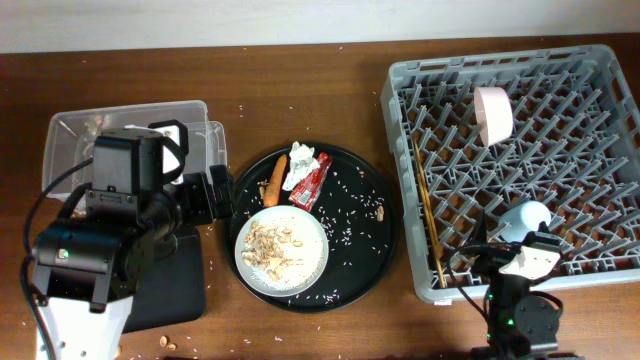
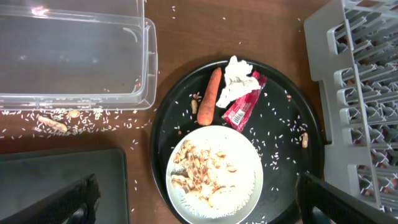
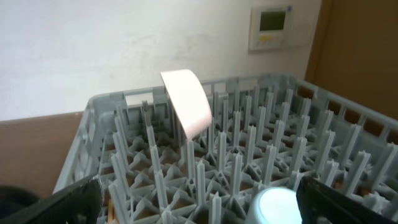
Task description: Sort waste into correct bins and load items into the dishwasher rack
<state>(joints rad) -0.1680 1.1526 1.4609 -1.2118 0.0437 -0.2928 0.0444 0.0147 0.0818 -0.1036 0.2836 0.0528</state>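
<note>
The round pale plate (image 1: pixel 309 262) holds beige scraps (image 1: pixel 272 245) on the round black tray. An orange carrot piece (image 1: pixel 277 178), crumpled white tissue (image 1: pixel 299 165) and red wrapper (image 1: pixel 311 183) lie behind it. My left gripper (image 2: pixel 199 208) is open to the left of the plate (image 2: pixel 239 199), level with the carrot (image 2: pixel 210 96), tissue (image 2: pixel 237 78) and wrapper (image 2: pixel 244 107). The grey dishwasher rack (image 1: pixel 560 70) holds the white-pink bowl (image 1: pixel 492 113), chopsticks (image 1: pixel 428 215) and blue cup (image 1: pixel 527 218). My right gripper (image 3: pixel 199 202) is open over the rack (image 3: pixel 249 143), beside the cup (image 3: pixel 277 205), with the bowl (image 3: pixel 186 102) beyond.
The clear tub (image 1: pixel 130 135) stands at the left, partly under my left arm, with the flat black tray (image 1: pixel 175 285) in front of it. The large round black tray (image 1: pixel 370 250) is strewn with rice. Loose scraps (image 2: pixel 53 123) lie on the table by the tub (image 2: pixel 74 56).
</note>
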